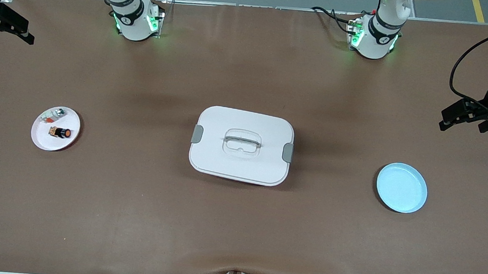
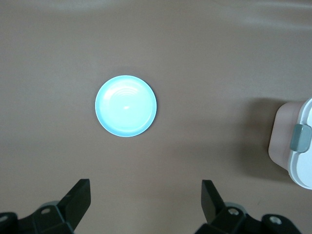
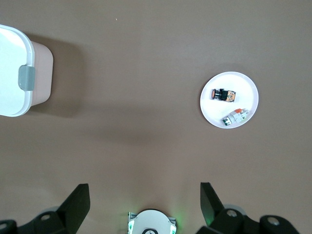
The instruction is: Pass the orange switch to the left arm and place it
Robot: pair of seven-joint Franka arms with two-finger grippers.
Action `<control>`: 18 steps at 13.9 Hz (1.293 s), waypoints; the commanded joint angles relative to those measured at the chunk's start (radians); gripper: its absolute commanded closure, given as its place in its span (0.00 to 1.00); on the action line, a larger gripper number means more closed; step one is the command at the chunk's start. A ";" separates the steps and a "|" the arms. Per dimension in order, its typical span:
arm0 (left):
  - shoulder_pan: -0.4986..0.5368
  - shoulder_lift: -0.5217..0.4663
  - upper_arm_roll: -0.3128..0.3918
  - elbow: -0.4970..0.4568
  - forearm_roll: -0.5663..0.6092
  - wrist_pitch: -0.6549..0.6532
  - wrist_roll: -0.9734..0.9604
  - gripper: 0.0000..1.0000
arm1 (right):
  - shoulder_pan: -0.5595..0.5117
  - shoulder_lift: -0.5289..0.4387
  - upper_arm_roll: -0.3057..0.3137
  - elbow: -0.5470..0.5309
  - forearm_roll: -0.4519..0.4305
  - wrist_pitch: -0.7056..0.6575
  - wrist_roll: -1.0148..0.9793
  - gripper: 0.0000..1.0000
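A matte brown mat [image 1: 131,215] is covering the whole table, faintly wrinkled near the lower edge of the front view. In the middle of that view the box [image 1: 242,145] is sitting: a white, smooth plastic container with rounded corners, a grey latch [image 1: 197,134] on each short side and a recessed handle [image 1: 242,142] moulded into its lid. At the middle left of the frame a small round white plate [image 1: 45,139] is carrying the orange switch [image 1: 60,132], a tiny black cylinder lying on its side with an orange round face and tan marks on its body; just beside it on the same plate, farther from the front camera, a silvery-white part with a red bit [image 1: 54,114] is lying. At the lower right a glossy, shallow light-blue plate [image 1: 401,188] is resting with nothing on it. The right gripper [image 1: 4,27] is hanging at the upper left edge of the frame, its black fingers [image 3: 78,202] spread apart and holding nothing. The left gripper [image 1: 464,116] is hovering at the right edge, its fingers [image 2: 80,195] likewise spread wide and empty, with the blue plate below it in its wrist view.
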 commanded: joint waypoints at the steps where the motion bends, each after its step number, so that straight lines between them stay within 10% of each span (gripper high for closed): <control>1: -0.001 0.010 0.002 0.025 0.015 -0.020 0.020 0.00 | 0.013 -0.040 -0.006 -0.044 -0.020 0.020 -0.011 0.00; 18: -0.003 0.010 0.002 0.035 0.010 -0.020 0.018 0.00 | 0.013 -0.033 0.003 -0.029 -0.040 0.062 -0.042 0.00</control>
